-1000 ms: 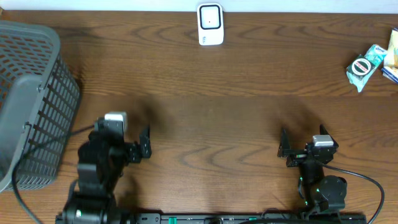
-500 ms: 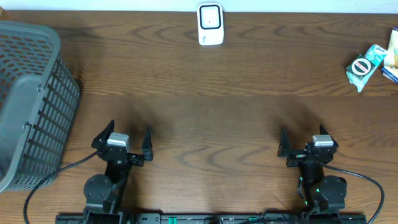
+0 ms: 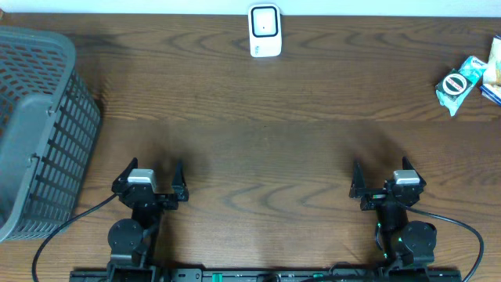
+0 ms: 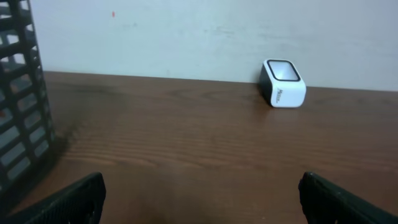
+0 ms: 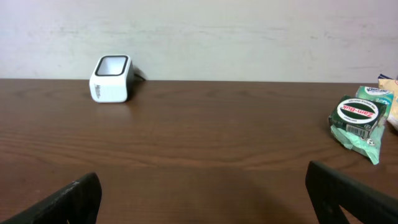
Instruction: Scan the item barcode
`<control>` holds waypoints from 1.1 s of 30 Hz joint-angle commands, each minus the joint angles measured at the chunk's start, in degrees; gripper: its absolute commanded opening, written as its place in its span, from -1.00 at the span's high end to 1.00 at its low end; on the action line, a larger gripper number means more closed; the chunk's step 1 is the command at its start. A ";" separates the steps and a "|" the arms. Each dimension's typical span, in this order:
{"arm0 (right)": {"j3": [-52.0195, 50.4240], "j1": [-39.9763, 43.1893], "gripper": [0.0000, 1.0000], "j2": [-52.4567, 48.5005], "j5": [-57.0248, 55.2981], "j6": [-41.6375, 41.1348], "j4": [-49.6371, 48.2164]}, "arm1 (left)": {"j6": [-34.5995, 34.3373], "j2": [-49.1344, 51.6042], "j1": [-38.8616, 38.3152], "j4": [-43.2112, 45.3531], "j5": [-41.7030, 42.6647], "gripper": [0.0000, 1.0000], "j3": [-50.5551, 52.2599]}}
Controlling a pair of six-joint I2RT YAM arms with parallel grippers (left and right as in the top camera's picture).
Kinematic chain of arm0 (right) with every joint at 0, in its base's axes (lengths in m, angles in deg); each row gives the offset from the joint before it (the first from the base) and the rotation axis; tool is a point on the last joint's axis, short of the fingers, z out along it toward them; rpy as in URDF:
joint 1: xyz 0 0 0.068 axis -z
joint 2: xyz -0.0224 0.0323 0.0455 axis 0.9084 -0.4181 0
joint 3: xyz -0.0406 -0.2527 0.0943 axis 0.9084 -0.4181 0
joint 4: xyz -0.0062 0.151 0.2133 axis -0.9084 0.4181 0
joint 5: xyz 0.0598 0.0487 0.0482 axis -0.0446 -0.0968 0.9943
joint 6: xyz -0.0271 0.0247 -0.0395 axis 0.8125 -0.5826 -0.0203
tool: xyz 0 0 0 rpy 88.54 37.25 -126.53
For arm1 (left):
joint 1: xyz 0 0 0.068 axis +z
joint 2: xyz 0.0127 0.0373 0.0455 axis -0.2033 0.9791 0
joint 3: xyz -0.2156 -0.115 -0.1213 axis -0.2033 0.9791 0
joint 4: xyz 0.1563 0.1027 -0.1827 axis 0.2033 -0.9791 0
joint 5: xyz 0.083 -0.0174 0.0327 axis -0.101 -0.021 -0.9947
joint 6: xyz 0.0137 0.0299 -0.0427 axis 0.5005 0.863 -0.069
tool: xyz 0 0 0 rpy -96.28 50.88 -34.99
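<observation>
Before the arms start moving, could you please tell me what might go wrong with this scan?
1. The green packet lies far right, close beside other packs that are partly out of frame; the open right pincer could catch or push a neighbour.
2. The scanner stands far back with its window facing up, so the packet's barcode probably needs turning downward, and the packet might slip.

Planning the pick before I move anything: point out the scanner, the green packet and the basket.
scanner [image 3: 264,30]: overhead view, on its top face.
green packet [image 5: 357,113]: right wrist view, on its round label.
basket [image 3: 66,149]: overhead view, on its slatted side wall.
</observation>
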 commanded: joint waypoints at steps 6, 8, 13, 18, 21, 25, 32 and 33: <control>-0.26 0.22 -0.99 0.35 -0.22 0.42 0.04 | -2.47 -0.57 0.28 -2.71 -1.53 -0.96 0.70; -0.26 0.22 -0.99 0.35 -0.22 0.42 0.04 | 2.80 -0.57 0.28 -2.58 1.07 -0.96 0.68; -0.26 0.22 -0.99 0.35 -0.22 0.42 0.04 | 5.57 -0.55 0.28 -2.60 1.20 -0.95 0.68; -0.26 0.22 -0.99 0.35 -0.22 0.42 0.04 | 7.02 -0.55 0.28 -2.64 0.98 -0.95 0.68; -0.26 0.22 -0.99 0.35 -0.22 0.42 0.04 | 6.99 -0.55 0.28 -2.64 0.98 -0.95 0.68; -0.26 0.22 -0.99 0.35 -0.22 0.42 0.04 | 6.95 -0.55 0.28 -2.62 0.96 -0.95 0.68; -0.26 0.22 -0.99 0.35 -0.22 0.42 0.04 | 6.75 -0.55 0.28 -2.36 0.98 -0.96 0.68; -0.26 0.22 -0.99 0.35 -0.22 0.42 0.04 | 6.75 -0.55 0.28 -2.36 0.98 -0.95 0.68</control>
